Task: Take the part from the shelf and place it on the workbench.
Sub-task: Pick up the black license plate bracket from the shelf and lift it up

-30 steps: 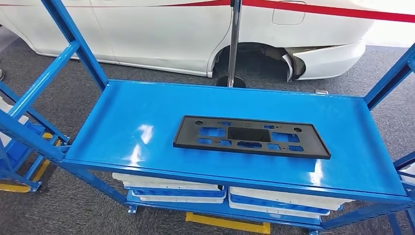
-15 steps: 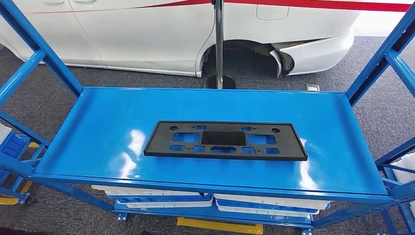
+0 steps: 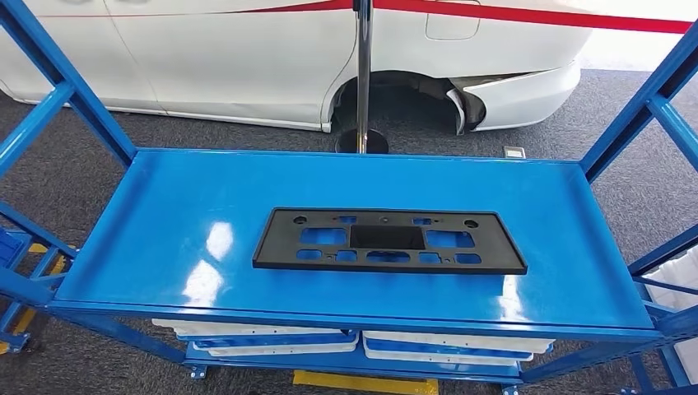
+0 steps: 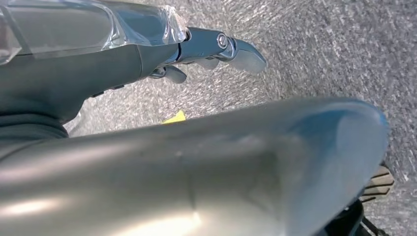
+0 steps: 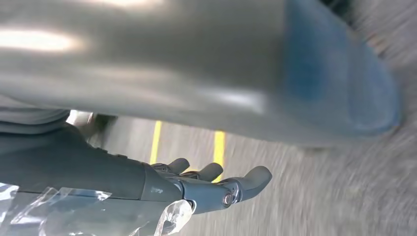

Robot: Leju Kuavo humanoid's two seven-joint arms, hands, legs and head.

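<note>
Black part [image 3: 389,241] flat on top blue shelf [image 3: 165,239], near middle, long side parallel to front edge, nothing touching it. White trays [image 3: 263,333] stacked on tier below. White car [image 3: 247,58] and chrome post [image 3: 362,74] behind, on grey carpet [image 3: 625,181]. Left hand [image 4: 211,49] over carpet, fingers loosely extended, holding nothing. Right hand [image 5: 216,184] likewise, fingers slightly apart, holding nothing.

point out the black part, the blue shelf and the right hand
black part [image 3: 387,239], head view, on its dark solid centre panel
blue shelf [image 3: 189,206], head view, on a bare stretch of its top deck
right hand [image 5: 206,184], right wrist view, on the fingers
</note>
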